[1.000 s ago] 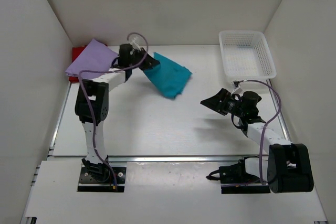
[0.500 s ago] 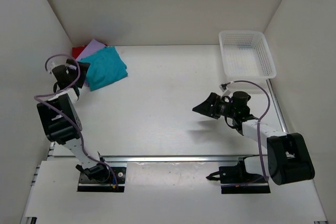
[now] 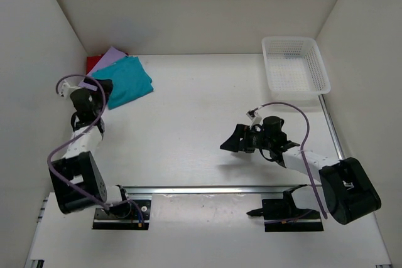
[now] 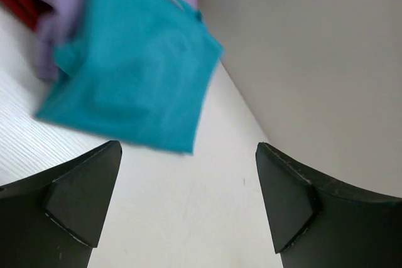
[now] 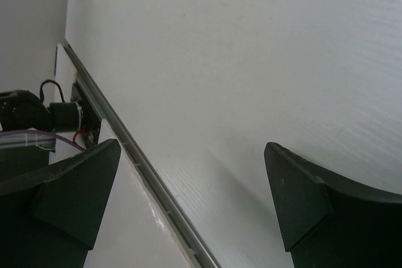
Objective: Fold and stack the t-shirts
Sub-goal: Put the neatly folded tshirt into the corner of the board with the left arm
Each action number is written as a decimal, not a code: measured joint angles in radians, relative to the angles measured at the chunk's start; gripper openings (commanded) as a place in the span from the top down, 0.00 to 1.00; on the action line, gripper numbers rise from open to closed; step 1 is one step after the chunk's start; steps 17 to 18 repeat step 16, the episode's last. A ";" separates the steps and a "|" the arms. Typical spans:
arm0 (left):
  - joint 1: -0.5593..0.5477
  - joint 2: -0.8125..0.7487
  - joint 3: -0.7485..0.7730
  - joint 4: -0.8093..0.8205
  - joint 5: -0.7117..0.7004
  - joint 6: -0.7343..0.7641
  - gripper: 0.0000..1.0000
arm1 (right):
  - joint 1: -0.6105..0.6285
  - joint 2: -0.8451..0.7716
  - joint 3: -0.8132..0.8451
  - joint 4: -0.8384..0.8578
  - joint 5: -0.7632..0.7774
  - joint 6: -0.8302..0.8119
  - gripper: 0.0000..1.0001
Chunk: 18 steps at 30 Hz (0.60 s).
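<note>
Teal shirt point(image 3: 127, 83) lies folded on top of the stack in the far-left corner of the table point(image 3: 188, 123). It covers most of the lavender shirt point(image 3: 112, 54). Red shirt point(image 3: 92, 63) is at the bottom, only a corner showing. Left claw point(image 4: 188, 180) has its jaws spread wide with nothing between them. The teal shirt's near edge is just ahead of the fingertips, clear of both. Left wrist view is blurred and cuts the stack off at top and left. From above, the left fingers are hard to separate from the dark wrist. Right claw point(image 3: 231, 143) is also spread, over bare table at mid-right, well apart from the shirts. Basket point(image 3: 295, 70) is far right.
</note>
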 measured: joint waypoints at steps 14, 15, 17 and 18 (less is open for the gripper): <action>-0.644 -0.234 -0.191 -0.286 0.019 0.279 0.01 | 0.175 -0.124 -0.090 -0.047 0.135 -0.055 0.01; -0.644 -0.260 -0.218 -0.320 0.021 0.288 0.02 | 0.175 -0.132 -0.095 -0.046 0.135 -0.056 0.01; -0.642 -0.280 -0.232 -0.348 0.020 0.295 0.02 | 0.175 -0.142 -0.098 -0.046 0.135 -0.059 0.01; -0.642 -0.280 -0.232 -0.348 0.020 0.295 0.02 | 0.175 -0.142 -0.098 -0.046 0.135 -0.059 0.01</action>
